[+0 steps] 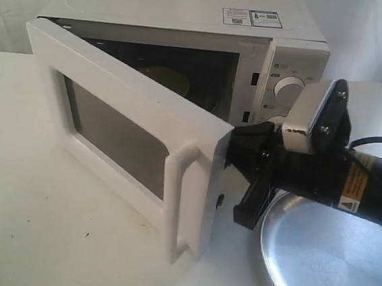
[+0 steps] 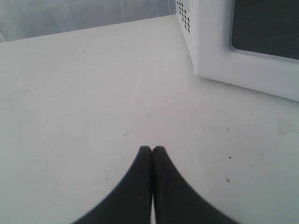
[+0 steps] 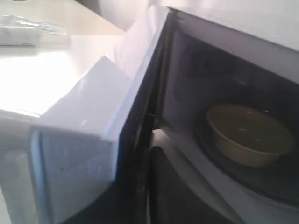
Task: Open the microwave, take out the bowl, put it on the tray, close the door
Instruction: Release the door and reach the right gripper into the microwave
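Standing partly open at centre of exterior view, door (image 1: 115,88) of microwave (image 1: 190,11) is met at its free edge, behind handle (image 1: 182,183), by right gripper (image 1: 241,169); that gripper is shut. Bowl (image 3: 247,135) is seen inside cavity, right of right wrist frame. Tray (image 1: 328,264) is laid on bench (image 1: 29,208), lower right. Left gripper (image 2: 152,150) is held over bench, fingertips pressed together.
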{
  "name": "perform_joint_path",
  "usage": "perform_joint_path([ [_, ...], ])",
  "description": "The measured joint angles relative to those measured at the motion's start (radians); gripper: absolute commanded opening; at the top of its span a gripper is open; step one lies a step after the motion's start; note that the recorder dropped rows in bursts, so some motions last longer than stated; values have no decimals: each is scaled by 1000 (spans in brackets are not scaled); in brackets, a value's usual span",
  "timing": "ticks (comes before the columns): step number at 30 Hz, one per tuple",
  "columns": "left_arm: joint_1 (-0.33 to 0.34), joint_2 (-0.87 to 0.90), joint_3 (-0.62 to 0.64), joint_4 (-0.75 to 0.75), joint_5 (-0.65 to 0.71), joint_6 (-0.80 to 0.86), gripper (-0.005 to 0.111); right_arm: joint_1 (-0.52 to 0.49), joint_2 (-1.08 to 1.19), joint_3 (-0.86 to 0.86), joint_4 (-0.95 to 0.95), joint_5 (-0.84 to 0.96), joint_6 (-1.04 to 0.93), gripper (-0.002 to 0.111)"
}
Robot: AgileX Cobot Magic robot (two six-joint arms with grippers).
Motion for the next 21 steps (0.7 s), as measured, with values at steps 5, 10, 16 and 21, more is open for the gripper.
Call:
perform_joint_path([
  [5,0,0,0,0,0,0,0,51,40,-5,-91,-59,27,0],
  [10,0,0,0,0,0,0,0,93,44,-5,-188,-106,70,0],
  [16,0,0,0,0,0,0,0,127,44,-6,-259,-121,95,0],
  [21,0,0,0,0,0,0,0,132,44,-6,-202,-24,96,0],
])
